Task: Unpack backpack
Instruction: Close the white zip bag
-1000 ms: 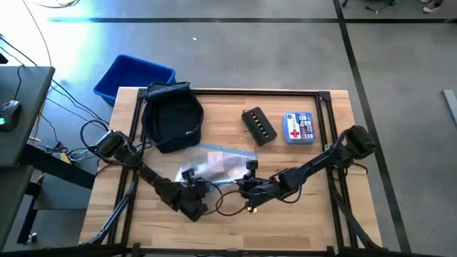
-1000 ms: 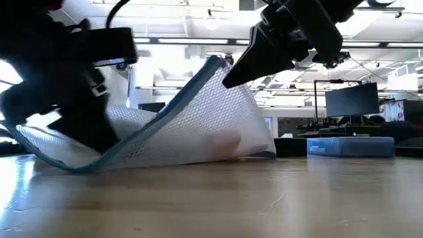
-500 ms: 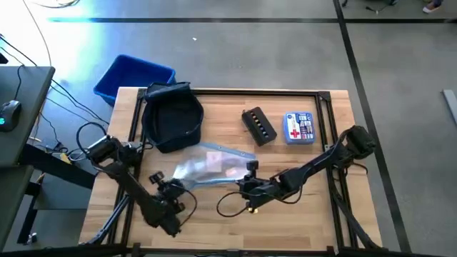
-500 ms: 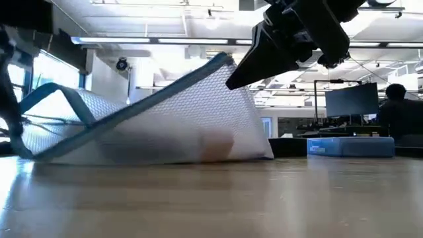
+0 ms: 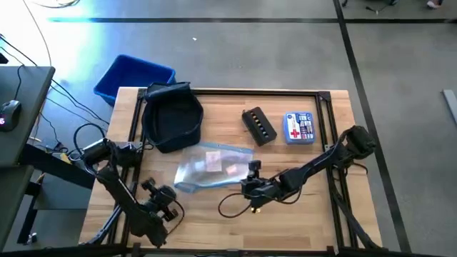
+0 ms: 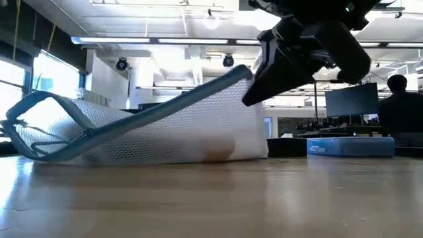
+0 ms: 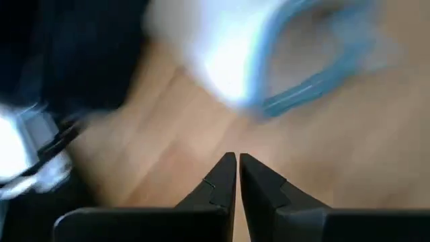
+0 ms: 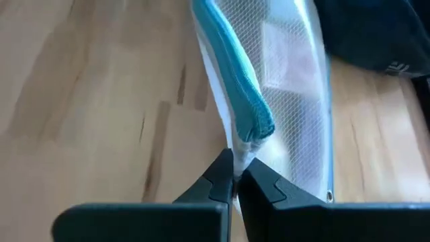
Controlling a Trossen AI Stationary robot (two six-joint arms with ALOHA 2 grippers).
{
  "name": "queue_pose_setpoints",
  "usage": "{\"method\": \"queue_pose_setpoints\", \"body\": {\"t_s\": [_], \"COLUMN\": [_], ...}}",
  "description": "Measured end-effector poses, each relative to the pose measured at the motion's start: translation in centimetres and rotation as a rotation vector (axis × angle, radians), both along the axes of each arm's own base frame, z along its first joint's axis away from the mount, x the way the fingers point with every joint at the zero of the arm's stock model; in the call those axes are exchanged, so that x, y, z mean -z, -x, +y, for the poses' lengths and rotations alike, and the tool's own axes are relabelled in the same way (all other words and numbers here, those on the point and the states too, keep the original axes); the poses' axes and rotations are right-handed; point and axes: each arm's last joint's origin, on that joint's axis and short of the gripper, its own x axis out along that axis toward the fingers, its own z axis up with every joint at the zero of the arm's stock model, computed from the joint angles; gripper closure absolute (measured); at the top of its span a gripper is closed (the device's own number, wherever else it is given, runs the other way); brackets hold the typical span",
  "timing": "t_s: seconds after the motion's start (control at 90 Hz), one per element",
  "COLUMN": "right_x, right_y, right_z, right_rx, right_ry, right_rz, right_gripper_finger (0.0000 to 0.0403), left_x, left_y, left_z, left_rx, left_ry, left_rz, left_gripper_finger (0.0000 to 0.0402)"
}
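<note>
Just beyond the right pincer point(image 8: 234, 176), the blue-trimmed edge of a clear mesh pouch point(image 5: 211, 167) is caught between the tips, which are pressed together on the trim, so that side of the pouch is lifted while the far side rests on the table point(image 5: 300, 214); the low view shows it sloping down from the pincer to the wood. The backpack point(image 5: 171, 118) lies farther away on the other side of the pouch, toward the back of the table, with its mouth open and facing up, and beside it, off the table, stands a blue bin point(image 5: 133, 77). A dark case point(image 5: 258, 126) and a first-aid box point(image 5: 299, 128) lie behind the right pincer, apart from it. The left pincer point(image 7: 237, 171) hangs near the table's front left corner, just clear of the pouch, its tips nearly touching and holding nothing. The main risk seems to be the thin hold: only the very ends of the fingers pinch a narrow fabric binding, so a quick lift or sideways pull could probably let the trim slip out and drop the pouch. If the pouch is dragged rather than lifted, its resting end may catch on the wood or push against the backpack. A swing backward could also bring the hanging pouch against the dark case. Whether the pouch is zipped shut cannot be told; if not, tilting may spill what is inside.
</note>
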Motion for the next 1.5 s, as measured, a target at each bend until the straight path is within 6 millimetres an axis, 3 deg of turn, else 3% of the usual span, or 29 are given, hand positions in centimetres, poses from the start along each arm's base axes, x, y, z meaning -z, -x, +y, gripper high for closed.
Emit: {"method": "queue_pose_setpoints", "body": {"t_s": [0.178,0.333,0.567,0.822,1.111,1.222,1.367,1.5], "right_x": [0.0,0.1,0.1,0.1,0.1,0.1,0.1,0.3], "right_y": [0.0,0.0,0.1,0.0,0.0,0.0,0.0,0.6], "right_z": [0.1,0.1,0.2,0.2,0.2,0.2,0.2,0.3], "right_rx": [-0.03,-0.034,-0.061,-0.06,-0.059,-0.059,-0.059,-0.119], "right_ry": [0.002,-0.003,-0.038,-0.037,-0.036,-0.036,-0.035,0.036], "right_rz": [0.017,0.02,0.037,0.035,0.035,0.035,0.036,0.098], "right_gripper_finger": [0.0382,0.0347,0.0294,0.0268,0.0267,0.0267,0.0267,0.0267], "left_x": [0.3,0.8,3.9,4.9,5.1,5.1,5.1,4.6], "left_y": [-2.6,-4.2,-5.8,-6.6,-6.9,-6.9,-6.8,-6.8], "left_z": [-0.9,0.6,3.5,4.3,4.5,4.5,4.2,3.4], "left_rx": [0.191,0.175,0.143,0.212,0.22,0.22,0.226,0.252], "left_ry": [0.001,-0.01,0.16,0.174,0.093,0.108,0.136,0.166], "left_rz": [-0.205,-0.155,0.03,0.009,-0.062,-0.055,-0.036,-0.013], "left_gripper_finger": [0.04,0.0373,0.0287,0.0244,0.0261,0.03,0.0385,0.0386]}}
